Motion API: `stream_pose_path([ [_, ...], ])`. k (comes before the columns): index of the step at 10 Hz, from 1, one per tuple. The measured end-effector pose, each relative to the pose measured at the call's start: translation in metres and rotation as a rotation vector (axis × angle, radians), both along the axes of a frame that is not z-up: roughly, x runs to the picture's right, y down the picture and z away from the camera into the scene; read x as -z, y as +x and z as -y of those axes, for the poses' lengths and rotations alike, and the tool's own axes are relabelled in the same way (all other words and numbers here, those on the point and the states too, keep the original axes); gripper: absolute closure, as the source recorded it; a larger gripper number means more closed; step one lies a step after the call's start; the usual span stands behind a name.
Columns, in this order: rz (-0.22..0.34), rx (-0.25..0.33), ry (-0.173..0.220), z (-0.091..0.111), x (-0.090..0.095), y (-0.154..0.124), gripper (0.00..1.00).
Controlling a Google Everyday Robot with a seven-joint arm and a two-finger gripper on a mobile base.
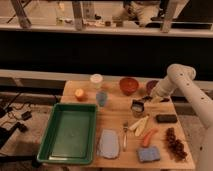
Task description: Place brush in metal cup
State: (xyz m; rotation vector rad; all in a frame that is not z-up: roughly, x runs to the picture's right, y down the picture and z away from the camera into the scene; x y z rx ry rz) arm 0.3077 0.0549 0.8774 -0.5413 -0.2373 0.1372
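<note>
The metal cup [137,108], small, silver-grey and dark inside, stands on the wooden table [115,117] right of centre. My gripper [146,99] hangs just above and to the right of the cup's rim, at the end of the white arm [172,82] coming in from the right. A small dark shape shows at the gripper's tip, over the cup's edge. I cannot tell whether it is the brush. No brush shows plainly anywhere else.
A green tray [70,131] fills the left front. Behind it stand an orange [80,94], a white cup [96,80], a blue-grey tumbler [102,98], a red bowl [129,85] and a dark bowl [151,86]. At the front lie a pale cloth [107,144], a carrot [148,136] and a blue sponge [149,154], and a black block [166,118] lies farther back on the right.
</note>
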Motion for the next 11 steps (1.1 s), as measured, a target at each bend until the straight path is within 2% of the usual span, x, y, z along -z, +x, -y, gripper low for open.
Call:
stream_pose_path([
  [4, 0.0, 0.0, 0.0, 0.0, 0.0, 0.0, 0.49],
  [5, 0.0, 0.0, 0.0, -0.0001, 0.0, -0.0001, 0.42],
  [6, 0.0, 0.0, 0.0, -0.0001, 0.0, -0.0001, 0.38],
  [11, 0.0, 0.001, -0.001, 0.0, 0.0, -0.0004, 0.38],
])
